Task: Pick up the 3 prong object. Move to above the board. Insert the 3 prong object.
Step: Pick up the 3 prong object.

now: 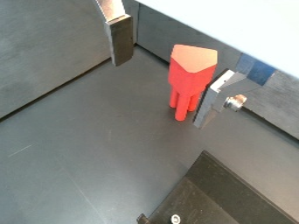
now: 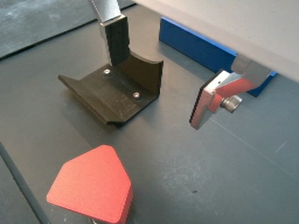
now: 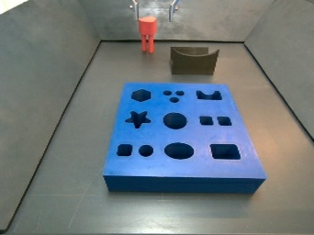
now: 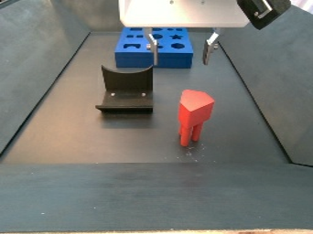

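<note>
The 3 prong object [image 1: 191,80] is a red-orange peg standing upright on its prongs on the dark floor, also seen in both side views [image 3: 147,33] [image 4: 193,114] and from its top in a wrist view [image 2: 93,185]. My gripper [image 1: 167,70] is open and empty, hanging above the peg and apart from it, with both fingers well clear of it. The gripper shows at the far end of the bin in a side view [image 3: 153,11] and above the floor in the other [image 4: 180,50]. The blue board [image 3: 178,163] with its shaped holes lies flat, away from the peg.
The dark fixture [image 3: 192,61] stands on the floor between the peg and the board, also in a side view [image 4: 126,90] and a wrist view [image 2: 117,87]. Grey walls [image 3: 73,64] enclose the floor. The board's edge [image 2: 211,52] shows behind the gripper [image 2: 163,70].
</note>
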Controlling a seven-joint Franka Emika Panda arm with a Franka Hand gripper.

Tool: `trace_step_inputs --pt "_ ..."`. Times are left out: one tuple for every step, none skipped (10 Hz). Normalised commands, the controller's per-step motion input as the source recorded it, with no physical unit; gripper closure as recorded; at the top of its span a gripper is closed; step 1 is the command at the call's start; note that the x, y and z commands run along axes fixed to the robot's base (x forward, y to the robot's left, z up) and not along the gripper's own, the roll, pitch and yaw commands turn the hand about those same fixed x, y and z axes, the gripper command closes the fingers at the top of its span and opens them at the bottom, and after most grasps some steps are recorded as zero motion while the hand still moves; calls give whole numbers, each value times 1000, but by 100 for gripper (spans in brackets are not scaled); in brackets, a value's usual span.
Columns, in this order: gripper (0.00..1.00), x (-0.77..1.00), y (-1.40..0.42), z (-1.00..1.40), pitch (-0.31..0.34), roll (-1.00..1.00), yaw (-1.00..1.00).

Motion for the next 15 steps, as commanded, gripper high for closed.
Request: trace_step_inputs --pt "0 0 26 0 0 0 0" --pt "0 0 260 0 -54 -60 234" --pt "0 0 431 -63 -157 -9 523" --pt "0 -100 460 -146 -223 0 594" --pt "0 -23 460 -166 -274 0 571" --pt "0 0 443 -169 -240 0 551" --pt "0 0 451 -240 -246 57 543" --pt "0 0 437 -300 -243 80 563" --pt "0 0 423 -320 -286 54 629" --pt "0 0 403 -331 -260 3 609" --pt "0 0 366 -440 -251 71 631" --pt "0 0 354 -509 -286 97 603" --pt "0 -11 263 -540 -329 71 517" --pt "0 0 43 0 6 -9 0" --pt "100 0 0 0 0 0 0"
